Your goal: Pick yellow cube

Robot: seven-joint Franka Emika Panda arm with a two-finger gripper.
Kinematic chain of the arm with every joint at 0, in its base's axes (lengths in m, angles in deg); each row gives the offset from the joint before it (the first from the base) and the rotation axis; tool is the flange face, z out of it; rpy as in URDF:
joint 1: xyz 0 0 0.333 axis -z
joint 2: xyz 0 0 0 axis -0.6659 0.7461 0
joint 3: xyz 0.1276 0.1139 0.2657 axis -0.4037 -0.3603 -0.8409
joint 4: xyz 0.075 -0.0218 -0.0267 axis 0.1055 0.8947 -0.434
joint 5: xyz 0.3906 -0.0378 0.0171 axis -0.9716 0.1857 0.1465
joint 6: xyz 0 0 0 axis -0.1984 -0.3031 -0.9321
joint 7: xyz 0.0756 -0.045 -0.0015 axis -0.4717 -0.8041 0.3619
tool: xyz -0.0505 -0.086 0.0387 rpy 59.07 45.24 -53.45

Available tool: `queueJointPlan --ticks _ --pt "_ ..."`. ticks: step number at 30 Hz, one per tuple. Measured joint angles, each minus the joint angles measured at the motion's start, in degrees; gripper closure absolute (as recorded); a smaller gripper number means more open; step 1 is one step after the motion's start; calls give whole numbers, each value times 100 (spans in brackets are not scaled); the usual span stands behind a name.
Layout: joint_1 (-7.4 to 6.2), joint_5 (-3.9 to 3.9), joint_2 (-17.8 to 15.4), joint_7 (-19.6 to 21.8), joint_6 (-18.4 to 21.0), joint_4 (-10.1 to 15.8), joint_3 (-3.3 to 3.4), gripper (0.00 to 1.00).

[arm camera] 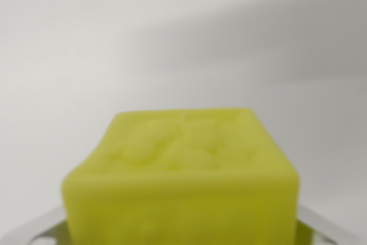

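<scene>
Clearly the cube [183, 182] sits very close to the camera, filling the lower middle of the wrist view and running off the bottom edge. It is yellow, blurred by nearness, with an embossed pattern on its top face that I cannot make out. Behind it lies a plain pale surface [183, 38] crossed by a soft grey shadow.

At the 2 lower corners, pale metallic parts show just beside the cube: 1 on the wrist view's left [34, 230] and 1 on the wrist view's right [330, 228]. They are probably the fingers of the gripper [183, 239], which would put the cube between them. They seem to press on its sides (the contact lines are hidden and out of focus).

As for progress, the approach looks done and the cube is bracketed; I judge that the squeeze is made already. Nothing here shows whether the cube rests on the surface or hangs clear of it, so I cannot tell whether the lift is made too.

The cube has no real long axis, being about as wide as deep. 1 flat face turns squarely toward the camera, and the top face tilts away toward the background.
</scene>
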Motion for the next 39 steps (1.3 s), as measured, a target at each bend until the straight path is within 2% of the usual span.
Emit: queueJointPlan --ticks 39 --pt "-2 -46 -954 -32 1352 -400 0 100"
